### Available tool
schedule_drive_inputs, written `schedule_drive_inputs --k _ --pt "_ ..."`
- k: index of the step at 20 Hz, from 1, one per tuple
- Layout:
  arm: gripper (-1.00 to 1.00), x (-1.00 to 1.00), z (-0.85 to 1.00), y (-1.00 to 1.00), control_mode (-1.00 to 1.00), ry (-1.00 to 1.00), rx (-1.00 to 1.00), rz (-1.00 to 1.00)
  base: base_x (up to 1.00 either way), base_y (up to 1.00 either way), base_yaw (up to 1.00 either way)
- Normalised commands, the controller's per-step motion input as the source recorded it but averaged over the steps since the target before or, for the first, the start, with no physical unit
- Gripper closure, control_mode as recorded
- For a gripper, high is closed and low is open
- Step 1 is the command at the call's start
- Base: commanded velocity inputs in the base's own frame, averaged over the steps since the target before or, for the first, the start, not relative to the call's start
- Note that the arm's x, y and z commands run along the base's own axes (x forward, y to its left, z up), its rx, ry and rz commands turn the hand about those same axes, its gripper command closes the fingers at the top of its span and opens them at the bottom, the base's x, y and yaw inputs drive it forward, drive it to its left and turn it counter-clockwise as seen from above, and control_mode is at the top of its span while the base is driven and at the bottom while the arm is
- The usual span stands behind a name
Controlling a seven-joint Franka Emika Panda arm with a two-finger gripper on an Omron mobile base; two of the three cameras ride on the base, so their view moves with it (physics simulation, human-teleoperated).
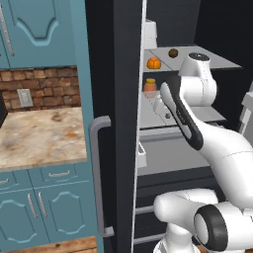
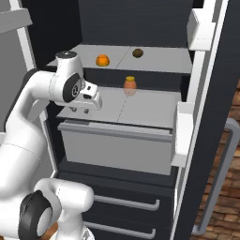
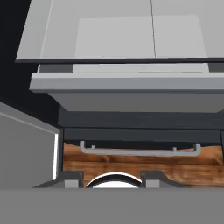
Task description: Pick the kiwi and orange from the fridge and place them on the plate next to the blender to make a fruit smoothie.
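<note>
Inside the open fridge (image 2: 140,126), gripper (image 2: 79,110) open and empty over the lower shelf; orange (image 2: 102,60) and kiwi (image 2: 137,53) above and beyond the jaws.

We see the fridge (image 1: 116,99) in matt black with a smooth grey metal-look bar handle (image 1: 97,173); its shelves (image 2: 140,105) are plain matt grey. The bench (image 1: 39,136) top looks like mottled polished stone, the wall (image 1: 44,86) behind it rough red brick, the cabinets (image 1: 44,29) smooth painted teal
</note>
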Motion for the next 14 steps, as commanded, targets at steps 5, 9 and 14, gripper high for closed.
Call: schedule_drive_inputs --k 5,9,14 --pt "-1.0 -0.01 0.0 0.01 -1.0 0.0 0.0 0.0 0.0 0.0 0.0" --pt "-1.0 -0.08 0.12 0.06 -1.0 -0.12 0.0 0.0 0.0 0.0 0.0" --pt "-1.0 -0.35 0.44 0.0 -1.0 -0.24 0.01 0.0 0.0 0.0 0.0"
